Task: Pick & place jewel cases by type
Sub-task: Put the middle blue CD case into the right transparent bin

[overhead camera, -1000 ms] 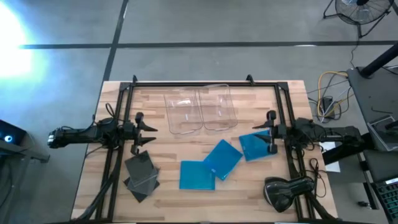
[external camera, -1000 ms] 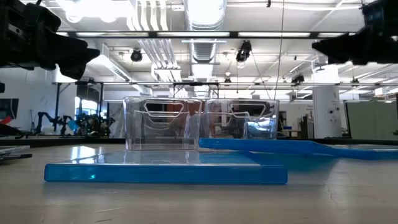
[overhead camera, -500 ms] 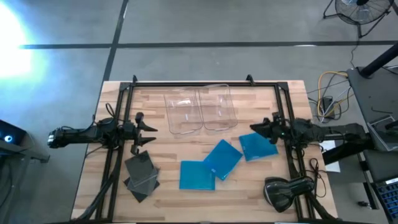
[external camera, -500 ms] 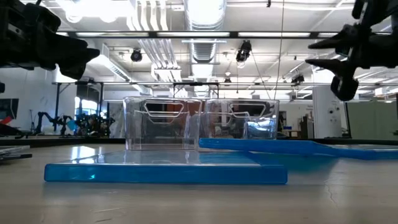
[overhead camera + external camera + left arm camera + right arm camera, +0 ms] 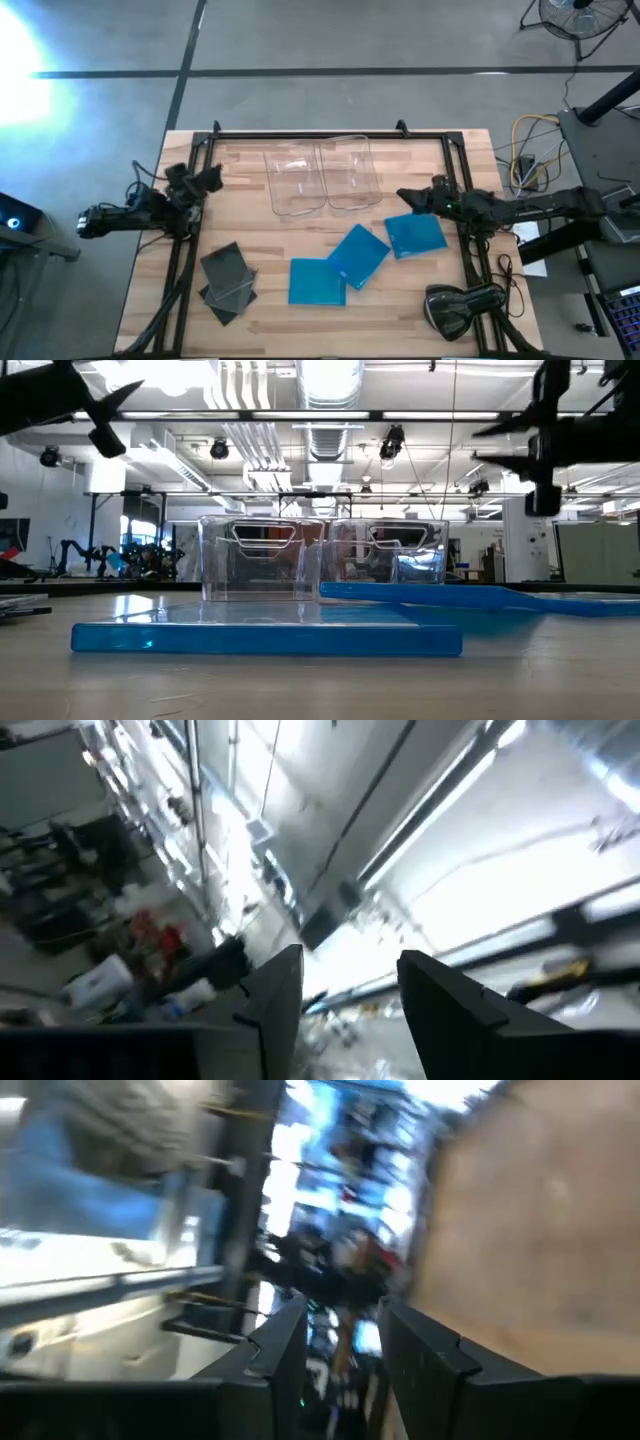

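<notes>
Three translucent blue jewel cases lie flat on the table: one near the middle (image 5: pixel 317 282) (image 5: pixel 265 638), one overlapping its right corner (image 5: pixel 358 255), one farther right (image 5: pixel 414 235). Several dark grey cases (image 5: pixel 228 280) lie stacked near the left edge. My left gripper (image 5: pixel 203 180) (image 5: pixel 350 1010) hangs open above the table's left side, tipped up toward the ceiling. My right gripper (image 5: pixel 412 197) (image 5: pixel 345 1350) is open in the air just beyond the rightmost blue case's far edge. Neither touches a case.
Two clear plastic bins (image 5: pixel 297 182) (image 5: pixel 350 172) stand side by side at the table's far middle, also seen in the low view (image 5: pixel 262 558). A black frame (image 5: pixel 330 135) runs around the table. A dark device (image 5: pixel 460 308) sits at the near right corner.
My left gripper has drawn back toward the table's left and far edges, risen and tipped upward. My right gripper has rolled about its axis and crept a little toward the table's left and far edge. The cases have stayed put.
</notes>
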Available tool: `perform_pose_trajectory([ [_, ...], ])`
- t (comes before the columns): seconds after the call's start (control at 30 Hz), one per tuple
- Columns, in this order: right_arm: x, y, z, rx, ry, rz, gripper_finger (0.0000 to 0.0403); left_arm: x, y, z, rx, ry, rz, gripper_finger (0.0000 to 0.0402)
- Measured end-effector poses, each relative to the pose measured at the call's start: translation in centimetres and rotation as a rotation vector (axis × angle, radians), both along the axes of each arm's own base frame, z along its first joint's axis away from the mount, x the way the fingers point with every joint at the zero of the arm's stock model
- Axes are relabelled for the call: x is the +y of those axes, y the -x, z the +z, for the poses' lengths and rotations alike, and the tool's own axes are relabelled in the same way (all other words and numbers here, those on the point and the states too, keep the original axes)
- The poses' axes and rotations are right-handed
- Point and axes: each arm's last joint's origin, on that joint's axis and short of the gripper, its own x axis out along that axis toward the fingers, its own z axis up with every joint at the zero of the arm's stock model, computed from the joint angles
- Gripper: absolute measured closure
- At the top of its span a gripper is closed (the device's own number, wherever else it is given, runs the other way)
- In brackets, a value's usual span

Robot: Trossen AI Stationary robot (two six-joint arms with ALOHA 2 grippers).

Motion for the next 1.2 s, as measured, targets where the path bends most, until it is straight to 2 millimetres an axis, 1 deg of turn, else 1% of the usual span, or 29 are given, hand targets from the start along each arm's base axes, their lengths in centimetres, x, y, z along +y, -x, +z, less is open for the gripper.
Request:
perform_pose_trajectory([
  [0.07, 0.4, -0.5, -0.9, 0.074, -0.155, 0.077, 0.0282, 0.0, 0.4, 0.5, -0.080, 0.027, 0.002, 0.0255],
  [0.13, 1.1, -1.0, -1.5, 0.159, -0.256, 0.227, 0.0280, 0.1, 0.9, 1.0, -0.141, 0.049, 0.021, 0.0255],
  [0.2, 1.8, -1.4, -1.8, 0.267, -0.323, 0.353, 0.0276, 0.2, 1.0, 1.4, -0.149, 0.075, 0.051, 0.0255],
  [0.27, 2.1, -1.7, -2.2, 0.417, -0.398, 0.400, 0.0274, 0.2, 0.9, 1.7, -0.140, 0.099, 0.024, 0.0255],
  [0.3, 2.2, -1.9, -2.2, 0.481, -0.430, 0.410, 0.0272, 0.1, 0.7, 1.7, -0.106, 0.086, -0.018, 0.0255],
  [0.37, 2.4, -2.5, -1.6, 0.582, -0.482, 0.464, 0.0268, -0.2, -0.3, 1.2, 0.028, 0.080, -0.143, 0.0255],
  [0.4, 2.6, -2.9, -1.2, 0.633, -0.510, 0.509, 0.0265, -0.3, -0.9, 0.9, 0.120, 0.107, -0.196, 0.0255],
  [0.5, 3.4, -4.0, -0.4, 0.814, -0.592, 0.650, 0.0251, -0.6, -2.2, -1.0, 0.513, 0.207, -0.336, 0.0255],
  [0.57, 3.9, -5.1, 0.3, 0.906, -0.610, 0.698, 0.0237, -0.8, -2.7, -2.6, 0.764, 0.265, -0.376, 0.0255],
  [0.6, 4.1, -5.6, 0.4, 0.942, -0.609, 0.704, 0.0229, -0.8, -2.9, -3.2, 0.846, 0.280, -0.389, 0.0255],
  [0.63, 4.3, -6.2, 0.3, 0.969, -0.607, 0.704, 0.0220, -0.9, -3.2, -3.5, 0.892, 0.277, -0.404, 0.0255],
  [0.73, 4.6, -8.1, -0.2, 1.026, -0.598, 0.669, 0.0197, -1.1, -4.3, -3.3, 0.914, 0.177, -0.460, 0.0255],
  [0.83, 4.9, -10.0, -0.9, 1.036, -0.561, 0.598, 0.0177, -1.2, -5.4, -3.4, 0.933, 0.083, -0.477, 0.0255],
  [0.97, 5.7, -11.6, -2.2, 1.024, -0.551, 0.536, 0.0158, -1.3, -6.7, -3.3, 1.049, -0.062, -0.465, 0.0255],
  [1.07, 7.1, -11.8, -3.0, 1.041, -0.555, 0.493, 0.0149, -1.3, -8.0, -2.2, 1.113, -0.170, -0.469, 0.0255],
  [1.2, 9.1, -11.4, -3.5, 1.053, -0.554, 0.416, 0.0140, -1.3, -10.2, 0.6, 1.177, -0.385, -0.450, 0.0255],
])
